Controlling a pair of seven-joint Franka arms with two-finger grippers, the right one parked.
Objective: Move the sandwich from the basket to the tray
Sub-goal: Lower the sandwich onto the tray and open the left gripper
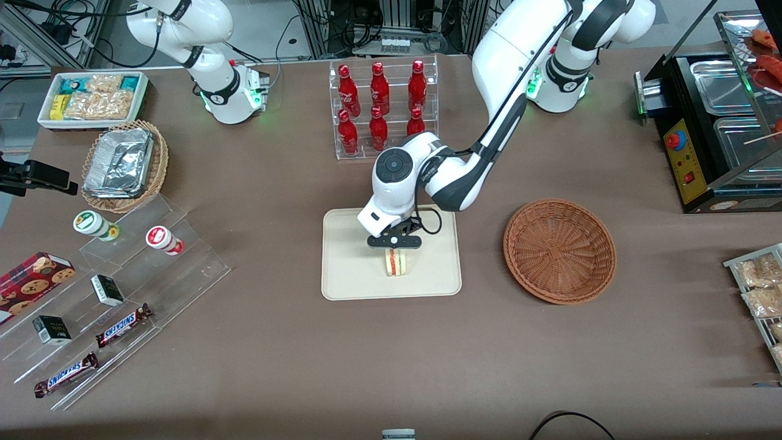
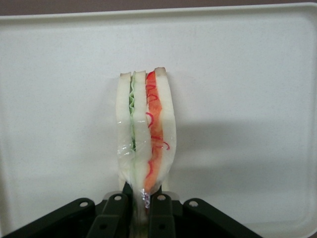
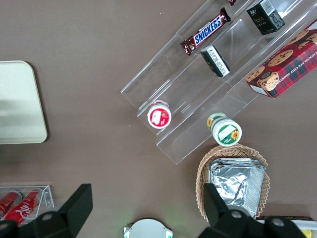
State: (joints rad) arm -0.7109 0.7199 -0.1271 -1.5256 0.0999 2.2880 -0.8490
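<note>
The fingers of the left gripper are pressed together on the wrapped corner of the sandwich, pinching it by its clear film. The sandwich stands on edge on the tray, bread slices upright, red and green filling facing the wrist camera. Judgement: the corner grip keeps the fingers off the soft bread and lets the wedge be set down on its base.

From the front, the sandwich sits near the tray's middle, well inside the rim on all sides, so no edge risk is apparent. The round wicker basket lies apart from the tray, toward the working arm's end of the bench, and holds nothing. Open room surrounds the tray; the rack of red bottles stands farther from the front camera, well clear. Judgement: transfer essentially complete; release and a straight lift remain.
</note>
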